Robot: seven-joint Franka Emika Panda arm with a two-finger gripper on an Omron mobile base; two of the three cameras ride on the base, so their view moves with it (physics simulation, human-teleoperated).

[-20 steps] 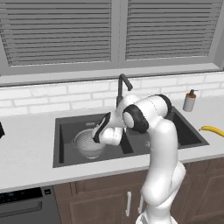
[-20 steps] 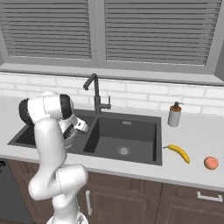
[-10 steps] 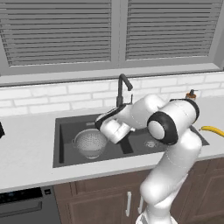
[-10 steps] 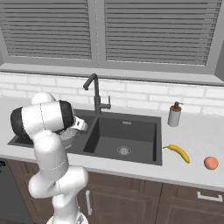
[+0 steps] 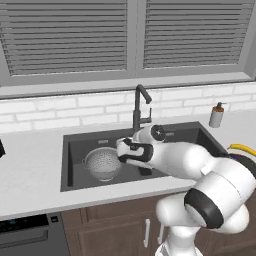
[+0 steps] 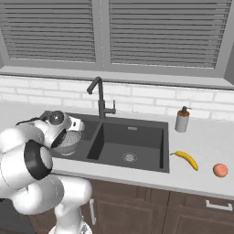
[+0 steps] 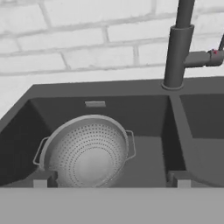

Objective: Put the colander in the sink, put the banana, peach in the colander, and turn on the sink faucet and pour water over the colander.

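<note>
Silver mesh catches the eye in the left base view: the colander [image 5: 102, 163] sits upright on the floor of the left basin of the sink [image 5: 75, 145], with the gripper [image 5: 121, 151] just beside its right rim, above it and holding nothing. The sink faucet [image 5: 140, 107] rises behind the divider.

From the right base view, the banana [image 6: 187, 159] and the peach [image 6: 220, 170] lie on the counter to the right of the sink, well apart from the colander [image 6: 69, 140], so the fruit step looks not yet begun. The robot's own arm hides the fingers here (I cannot judge the jaws from this side).

Looking along the hand, the fingertips [image 7: 40, 179] stand wide apart at the bottom, empty, the colander [image 7: 85, 152] between and beyond them.

The banana is probably light and slightly soft; a grip across its middle, square to the curve, seems safest. The peach, round and smooth-skinned, may roll or bruise, so take it gently across its widest part.
</note>
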